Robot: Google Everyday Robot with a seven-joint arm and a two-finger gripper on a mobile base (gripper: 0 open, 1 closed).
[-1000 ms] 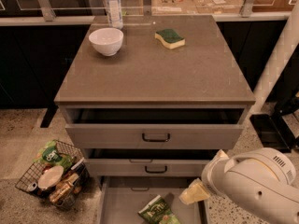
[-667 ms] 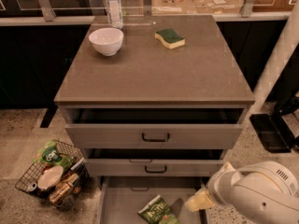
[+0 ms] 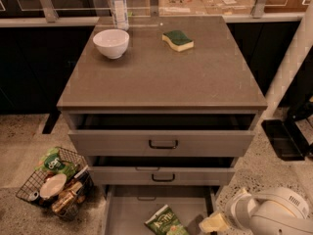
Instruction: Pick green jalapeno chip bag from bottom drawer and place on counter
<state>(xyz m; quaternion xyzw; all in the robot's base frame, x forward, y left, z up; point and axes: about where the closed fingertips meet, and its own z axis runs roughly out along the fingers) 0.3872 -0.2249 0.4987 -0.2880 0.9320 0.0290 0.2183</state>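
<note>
The green jalapeno chip bag lies flat on the grey floor of the open bottom drawer, right of its middle, near the frame's lower edge. The counter is the grey-brown top of the drawer cabinet above it. My white arm comes in from the lower right corner. Its cream gripper end hangs low over the drawer's right side, just right of the bag and apart from it.
On the counter stand a white bowl, a water bottle and a green-and-yellow sponge. The two upper drawers are partly pulled out. A wire basket of clutter sits on the floor left. A black tray lies right.
My arm has dropped lower and slightly to the right, bringing the gripper end down toward the bottom drawer beside the bag. The bag has not moved.
</note>
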